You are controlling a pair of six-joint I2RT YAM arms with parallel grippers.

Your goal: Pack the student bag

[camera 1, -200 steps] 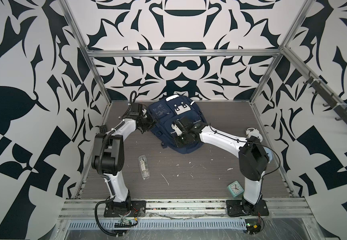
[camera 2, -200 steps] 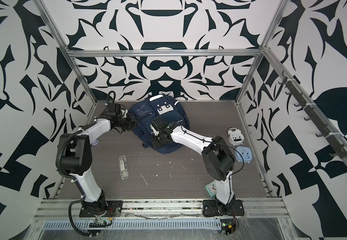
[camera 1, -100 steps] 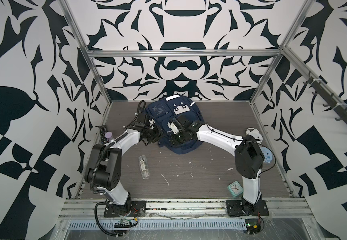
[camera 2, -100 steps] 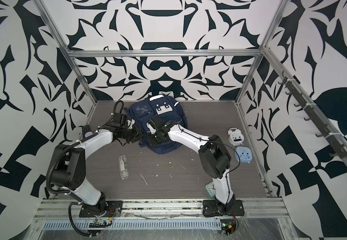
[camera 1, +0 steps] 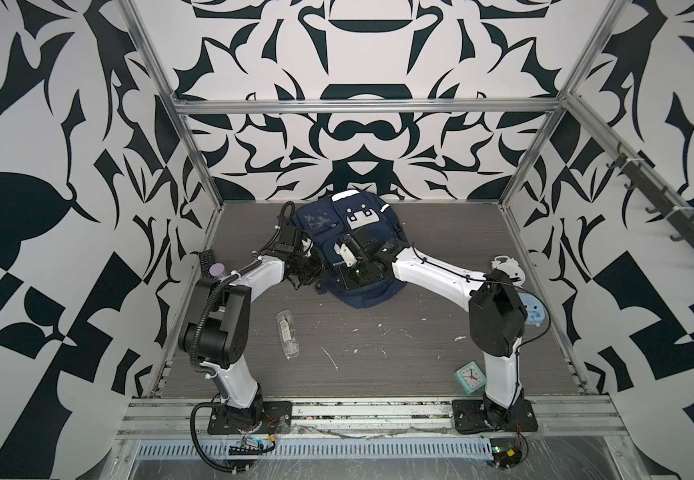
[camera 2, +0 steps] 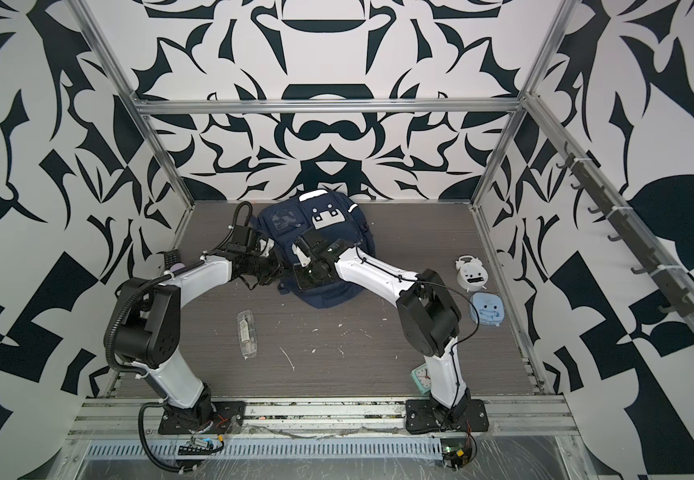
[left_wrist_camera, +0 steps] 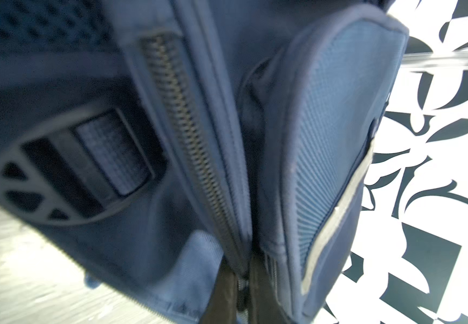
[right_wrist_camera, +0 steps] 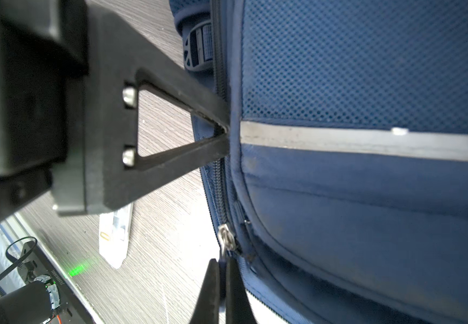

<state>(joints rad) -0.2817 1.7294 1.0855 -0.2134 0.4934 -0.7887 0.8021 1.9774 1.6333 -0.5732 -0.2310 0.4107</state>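
Black-and-white patterned walls box in a grey wood-grain table, so it's a pretty busy backdrop. Big navy student bag lies flat toward the back middle of the table with its white patch facing up. Both arms reach over it, so in both top views a good chunk of its front is covered.

Over by the zipper teeth, the left hand is pressed together on the bag's edge. Its wrist view is blurry and only catches the fingertips at the frame edge. Meanwhile the right hand is pinching the metal zipper pull, fingers cut off by the frame.

Near the left arm lies a clear plastic case, contents too small to read. Lastly, a mint alarm clock sits by the right arm's base, half hidden behind it in a top view.
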